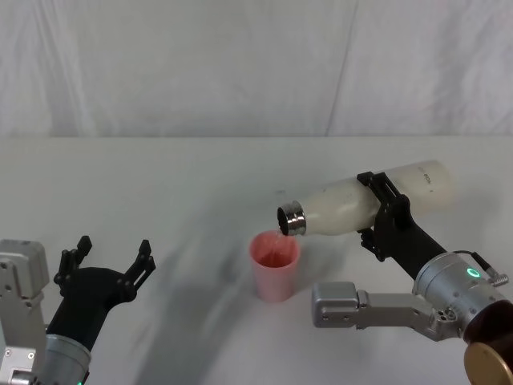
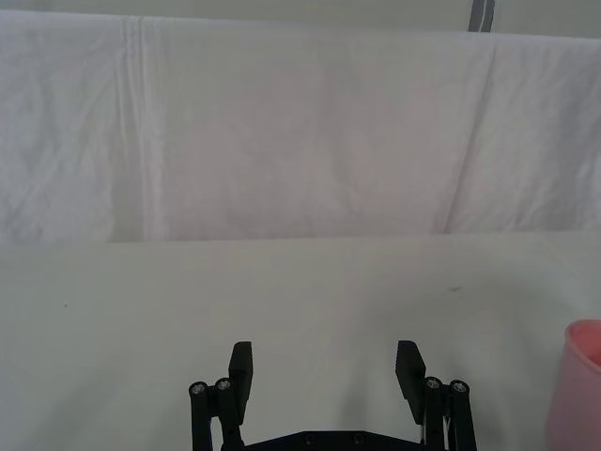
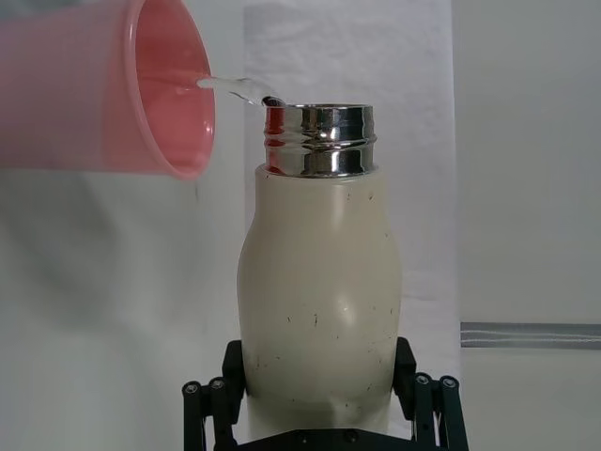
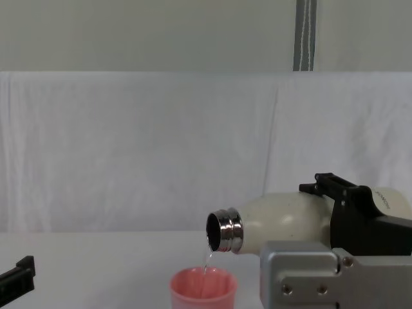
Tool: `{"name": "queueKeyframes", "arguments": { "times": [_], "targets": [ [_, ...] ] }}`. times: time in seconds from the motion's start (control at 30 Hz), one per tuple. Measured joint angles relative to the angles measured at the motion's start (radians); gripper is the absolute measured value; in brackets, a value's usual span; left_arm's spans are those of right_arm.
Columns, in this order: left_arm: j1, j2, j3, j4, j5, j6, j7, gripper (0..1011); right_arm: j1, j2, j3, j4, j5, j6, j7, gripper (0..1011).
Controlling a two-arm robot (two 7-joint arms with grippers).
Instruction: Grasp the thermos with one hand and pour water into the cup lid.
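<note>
Thermos (image 1: 365,202) tipped nearly horizontal above the table (image 1: 160,184), steel neck just over the cup lid (image 1: 275,265), thin stream of water running into it. Right gripper (image 1: 383,215) clamped around thermos mid-body. Cup lid upright, table centre. Left gripper (image 1: 108,261) low at left, fingers spread, holding nothing.

Bright even light, soft shadows on table (image 1: 160,184), glare on thermos (image 3: 319,282) neck, slight blur
</note>
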Motion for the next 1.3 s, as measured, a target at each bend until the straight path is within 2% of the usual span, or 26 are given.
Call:
{"name": "queueKeyframes", "arguments": {
  "times": [0.43, 1.3],
  "targets": [
    [0.0, 0.0, 0.0, 0.0, 0.0, 0.0, 0.0, 1001, 0.004, 0.003, -0.006, -0.007, -0.02, 0.017, 0.013, 950],
    [0.0, 0.0, 0.0, 0.0, 0.0, 0.0, 0.0, 1001, 0.005, 0.005, -0.006, -0.007, -0.027, 0.023, 0.018, 950]
  ]
}}
